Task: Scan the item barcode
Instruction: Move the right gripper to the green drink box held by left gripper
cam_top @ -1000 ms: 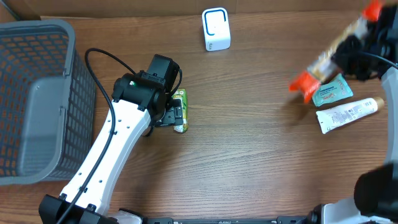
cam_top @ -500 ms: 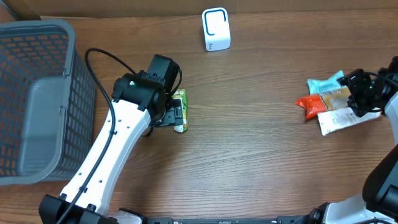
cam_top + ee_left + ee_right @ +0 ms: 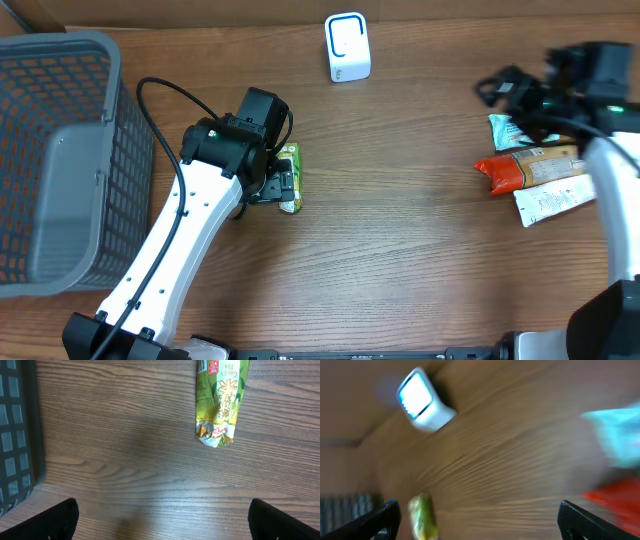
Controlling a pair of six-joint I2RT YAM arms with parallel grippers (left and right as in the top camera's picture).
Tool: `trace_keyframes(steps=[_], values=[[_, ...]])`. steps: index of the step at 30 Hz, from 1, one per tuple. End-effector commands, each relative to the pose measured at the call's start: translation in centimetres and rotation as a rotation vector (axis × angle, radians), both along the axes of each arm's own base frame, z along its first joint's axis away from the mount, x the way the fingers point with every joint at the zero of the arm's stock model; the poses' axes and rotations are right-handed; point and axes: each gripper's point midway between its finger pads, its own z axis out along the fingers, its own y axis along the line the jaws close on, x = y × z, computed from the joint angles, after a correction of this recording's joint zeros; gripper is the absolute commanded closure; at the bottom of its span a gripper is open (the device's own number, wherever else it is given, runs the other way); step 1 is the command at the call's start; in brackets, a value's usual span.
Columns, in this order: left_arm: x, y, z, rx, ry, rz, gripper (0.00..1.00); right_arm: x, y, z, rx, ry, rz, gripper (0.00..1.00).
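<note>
The white barcode scanner (image 3: 347,47) stands at the back of the table, and shows blurred in the right wrist view as the scanner (image 3: 422,400). An orange-ended snack bar item (image 3: 530,168) lies at the right between a teal packet (image 3: 510,130) and a white tube (image 3: 555,198). My right gripper (image 3: 505,92) hovers open and empty just behind them, blurred by motion. A green tea packet (image 3: 289,178) lies left of centre. My left gripper (image 3: 287,186) hangs open over it, holding nothing. In the left wrist view the green packet (image 3: 220,400) lies ahead of the left gripper (image 3: 162,522).
A grey mesh basket (image 3: 60,160) fills the left side, and its wall (image 3: 15,435) shows at the left edge of the left wrist view. The left arm's black cable loops beside the basket. Bare wood lies between the green packet and the right-hand pile.
My right gripper brought the snack bar down onto the right-hand pile, opened, let it go and moved left toward the middle of the table. The left arm has not moved.
</note>
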Motion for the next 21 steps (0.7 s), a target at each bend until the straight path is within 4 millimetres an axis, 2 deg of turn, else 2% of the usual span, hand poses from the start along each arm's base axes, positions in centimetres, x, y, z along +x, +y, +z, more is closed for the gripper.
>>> trace_keyframes(steps=[1,2,6,10,12,18,21], values=[[0.1,0.2,-0.1,0.01,-0.005,0.022,0.0,-0.1,7.7,-1.0,0.011,-0.014,0.204,0.0],[0.1,0.2,-0.1,0.01,-0.005,0.022,0.0,0.0,10.2,-1.7,0.012,-0.02,0.261,0.0],[0.1,0.2,-0.1,0.01,-0.005,0.022,0.01,-0.6,17.8,-4.4,0.014,-0.034,0.427,0.0],[0.1,0.2,-0.1,0.009,-0.005,0.022,0.0,-1.6,23.6,-7.1,0.01,-0.061,0.562,0.0],[0.1,0.2,-0.1,0.009,-0.006,0.022,0.01,-2.1,25.6,-8.3,0.012,-0.064,0.603,0.0],[0.1,0.2,-0.1,0.009,-0.005,0.022,0.0,-3.9,29.9,-12.0,0.017,-0.031,0.669,0.01],[0.1,0.2,-0.1,0.01,-0.005,0.022,0.01,-4.7,31.0,-13.9,-0.019,0.001,0.662,0.04]])
